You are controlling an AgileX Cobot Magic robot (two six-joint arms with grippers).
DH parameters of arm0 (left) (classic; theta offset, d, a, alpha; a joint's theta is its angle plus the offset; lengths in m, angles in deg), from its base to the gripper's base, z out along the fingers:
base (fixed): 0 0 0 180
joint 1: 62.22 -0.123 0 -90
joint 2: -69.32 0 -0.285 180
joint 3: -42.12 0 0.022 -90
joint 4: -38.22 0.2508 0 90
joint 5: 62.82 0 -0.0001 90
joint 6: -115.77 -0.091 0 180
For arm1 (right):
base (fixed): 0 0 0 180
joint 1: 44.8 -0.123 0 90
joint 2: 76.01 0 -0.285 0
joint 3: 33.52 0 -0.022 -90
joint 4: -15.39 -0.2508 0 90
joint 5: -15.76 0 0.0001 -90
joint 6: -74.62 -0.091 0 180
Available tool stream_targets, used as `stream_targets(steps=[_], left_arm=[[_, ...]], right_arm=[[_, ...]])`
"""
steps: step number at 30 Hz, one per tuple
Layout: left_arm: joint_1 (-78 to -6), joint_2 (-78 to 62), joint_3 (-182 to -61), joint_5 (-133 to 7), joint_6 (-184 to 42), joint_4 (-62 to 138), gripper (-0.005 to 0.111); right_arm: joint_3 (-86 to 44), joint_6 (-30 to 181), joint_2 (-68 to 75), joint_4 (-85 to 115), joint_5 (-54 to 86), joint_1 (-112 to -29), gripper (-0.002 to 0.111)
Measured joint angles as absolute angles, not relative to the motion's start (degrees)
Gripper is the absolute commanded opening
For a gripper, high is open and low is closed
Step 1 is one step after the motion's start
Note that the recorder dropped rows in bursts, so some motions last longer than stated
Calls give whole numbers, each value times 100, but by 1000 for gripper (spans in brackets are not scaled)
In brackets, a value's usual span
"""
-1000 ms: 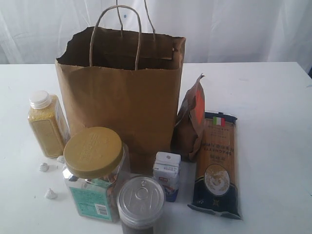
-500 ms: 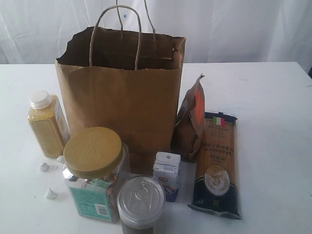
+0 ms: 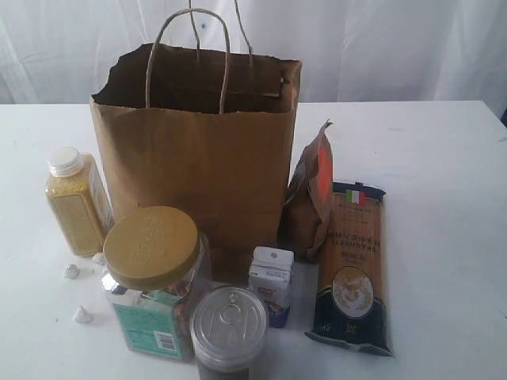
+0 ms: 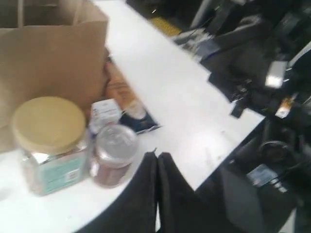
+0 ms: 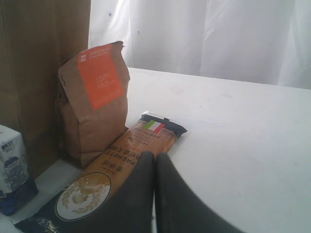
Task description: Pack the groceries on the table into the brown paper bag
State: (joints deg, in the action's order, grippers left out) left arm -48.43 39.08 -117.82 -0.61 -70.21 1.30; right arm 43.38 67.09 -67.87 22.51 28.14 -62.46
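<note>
The bag stands upright and open-mouthed toward the back of the bench. All the groceries sit outside it on the bench. The bottle stands to its left. The jar is in front, with the can just beside it at the near edge. The carton stands just right of the can. The pouch is upright against the bag's right side, and the spaghetti lies flat beside it. The left end effector has its fingers pressed together on nothing and hangs by the bench edge near the can. The right end effector is likewise closed and empty, and hangs in front of the spaghetti's near end.
</note>
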Motion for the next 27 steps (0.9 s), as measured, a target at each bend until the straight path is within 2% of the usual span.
stream_targets(steps=[2, 5, 8, 9, 10, 17, 22, 27], left_arm=[[-4862, 3384, -12150, 198, -7225, 650, 7], [-4709, 2698, -12294, 198, -7501, 953, 30], [-4462, 2051, -12227, 198, -7577, 1022, 71], [-4417, 1868, -12182, 198, -7634, 990, 81], [-4394, 1691, -12158, 185, -7708, 963, 85], [-4341, 609, -11985, -67, -8299, 685, 85], [-4013, -34, -11948, -564, -8558, 657, 85], [-3479, -432, -11948, -1091, -9019, 657, 102]], right_arm=[[4338, 6709, -6787, 2251, 2814, -6246, 0], [4338, 6709, -6787, 2251, 2814, -6246, 0], [4338, 6709, -6787, 2251, 2814, -6246, 0], [4338, 6709, -6787, 2251, 2814, -6246, 0], [4338, 6709, -6787, 2251, 2814, -6246, 0], [4338, 6709, -6787, 2251, 2814, -6246, 0], [4338, 6709, -6787, 2251, 2814, -6246, 0], [4338, 6709, -6787, 2251, 2814, -6246, 0]])
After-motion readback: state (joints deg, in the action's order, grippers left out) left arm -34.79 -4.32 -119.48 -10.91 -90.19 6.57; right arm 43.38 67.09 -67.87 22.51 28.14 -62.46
